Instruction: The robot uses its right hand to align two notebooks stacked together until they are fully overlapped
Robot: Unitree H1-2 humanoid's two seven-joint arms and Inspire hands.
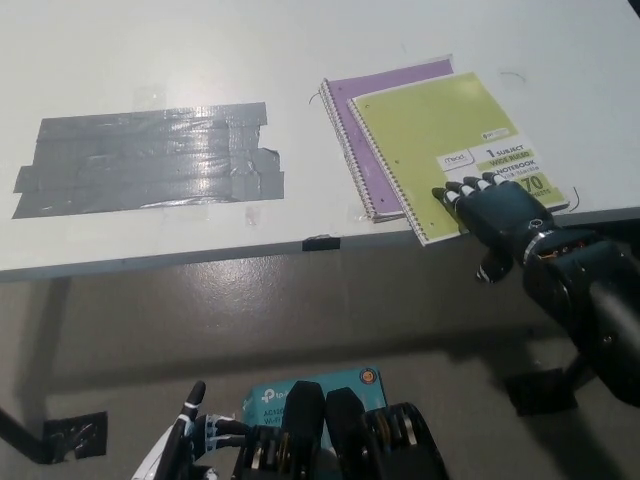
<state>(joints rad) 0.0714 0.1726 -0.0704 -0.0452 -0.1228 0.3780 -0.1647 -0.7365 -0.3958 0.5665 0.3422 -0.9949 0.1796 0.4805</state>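
My right hand (497,212), fingers spread flat, presses the green notebook's (450,150) near edge. It lies askew over the purple notebook (372,130). My left hand (185,445) rests low, fingers apart.

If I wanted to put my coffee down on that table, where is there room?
Bare tabletop lies between the grey tape patch and the purple notebook, and along the far edge. It is crowded at the right, where the green notebook overhangs under the right hand.

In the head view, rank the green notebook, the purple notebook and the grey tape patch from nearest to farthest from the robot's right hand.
Measured from the right hand:
1. Green notebook, under its fingertips, at the table's near edge.
2. Purple notebook, beneath the green one, showing on its left.
3. Grey tape patch, far across the table to the left.
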